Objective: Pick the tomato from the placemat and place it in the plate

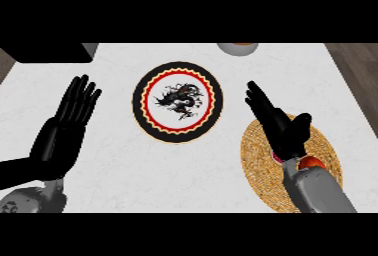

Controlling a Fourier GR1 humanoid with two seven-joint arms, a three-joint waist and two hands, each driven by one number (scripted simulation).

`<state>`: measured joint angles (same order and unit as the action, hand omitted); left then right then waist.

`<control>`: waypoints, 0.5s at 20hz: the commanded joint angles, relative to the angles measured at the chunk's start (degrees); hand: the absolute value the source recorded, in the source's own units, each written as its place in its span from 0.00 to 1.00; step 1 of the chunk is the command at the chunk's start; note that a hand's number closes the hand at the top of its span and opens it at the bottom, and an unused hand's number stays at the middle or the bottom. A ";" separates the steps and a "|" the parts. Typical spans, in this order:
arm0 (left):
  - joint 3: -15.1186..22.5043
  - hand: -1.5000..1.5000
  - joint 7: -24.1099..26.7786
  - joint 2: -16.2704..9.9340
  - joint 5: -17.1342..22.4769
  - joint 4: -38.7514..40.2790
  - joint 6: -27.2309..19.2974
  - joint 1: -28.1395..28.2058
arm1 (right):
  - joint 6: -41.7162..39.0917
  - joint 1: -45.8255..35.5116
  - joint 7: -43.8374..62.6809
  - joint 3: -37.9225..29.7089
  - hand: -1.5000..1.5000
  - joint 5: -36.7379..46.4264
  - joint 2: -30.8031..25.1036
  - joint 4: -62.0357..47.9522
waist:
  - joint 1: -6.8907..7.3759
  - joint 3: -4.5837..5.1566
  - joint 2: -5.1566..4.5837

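Note:
A round woven placemat (258, 150) lies on the counter at the right. On it sits the red tomato (311, 163), mostly hidden behind my right wrist. My right hand (279, 124) hovers over the placemat with straight fingers pointing up and left, just above the tomato and holding nothing. The plate (177, 102), black-rimmed with a red ring and a dark figure at its white centre, lies left of the placemat. My left hand (65, 131) rests open at the left side, fingers up.
A grey bowl-like object (238, 48) is cut off by the counter's far edge. A black block (46, 52) covers the far left corner. Dark flooring shows beyond the counter's right edge (353, 75).

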<state>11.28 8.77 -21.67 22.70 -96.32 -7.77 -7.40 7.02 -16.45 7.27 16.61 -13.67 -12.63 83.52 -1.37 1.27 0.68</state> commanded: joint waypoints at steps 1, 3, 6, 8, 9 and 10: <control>-0.77 0.50 -2.10 -1.70 -2.29 0.79 -0.75 0.09 | -3.98 -0.24 1.43 -5.68 0.00 -6.78 -1.57 3.22 | 1.04 -1.30 -0.60; -1.80 0.50 0.29 -5.82 -7.76 4.71 -2.98 5.34 | -9.21 2.09 -0.07 -10.57 0.00 -17.27 -0.54 4.14 | 0.85 -1.51 -0.69; -3.66 0.50 -1.23 -11.60 -13.05 9.66 -5.60 9.38 | -13.02 1.95 1.59 -16.11 0.00 -29.96 2.78 5.57 | 1.22 -2.15 -1.07; -2.33 0.50 0.30 -10.73 -15.33 11.50 -7.26 14.18 | -10.51 6.60 -5.38 -21.67 0.00 -17.37 -9.85 4.40 | -0.30 -1.43 -0.54; -1.42 0.50 -1.09 -10.13 -16.37 9.86 -8.65 13.20 | -10.11 6.62 -8.66 -25.11 0.00 -18.96 -8.97 3.23 | -0.06 -1.51 -0.58; -3.33 0.50 0.43 -11.35 -14.74 12.58 -6.32 13.36 | -11.83 9.45 -9.57 -27.03 0.00 -21.46 -9.22 4.34 | -0.55 -1.39 -0.58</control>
<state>8.86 8.26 -30.89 10.49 -87.27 -13.37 2.71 -3.18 -11.58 3.20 -1.83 -31.35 -19.02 87.38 -1.28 -0.12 0.05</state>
